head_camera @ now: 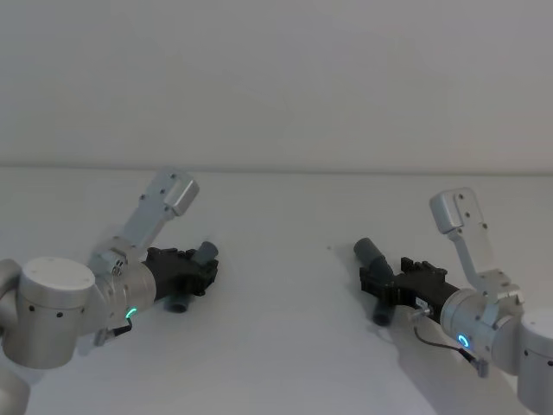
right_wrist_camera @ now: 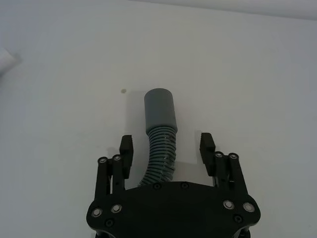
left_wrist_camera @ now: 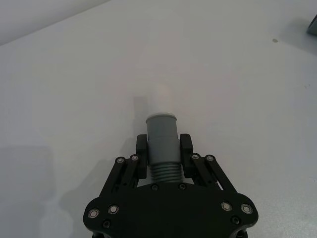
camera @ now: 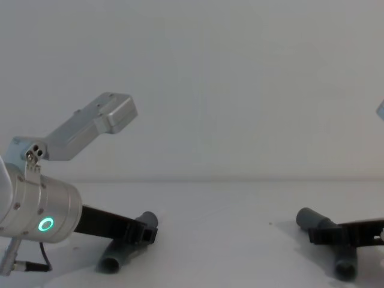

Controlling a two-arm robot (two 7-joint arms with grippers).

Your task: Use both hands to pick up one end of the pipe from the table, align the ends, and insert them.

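**A:** what've you got hold of rn?

**B:** your left gripper is clamped on the spigot piece. Your right gripper is spread wide, straddling the socket piece on the table, not touching it.

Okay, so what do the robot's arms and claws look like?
Both the left claw and right claw are black, two-fingered, with silver screw heads. Each sits on a silver cylindrical wrist; the left ring glows green, the right ring bluish. A thin dark cable loops by the right wrist.
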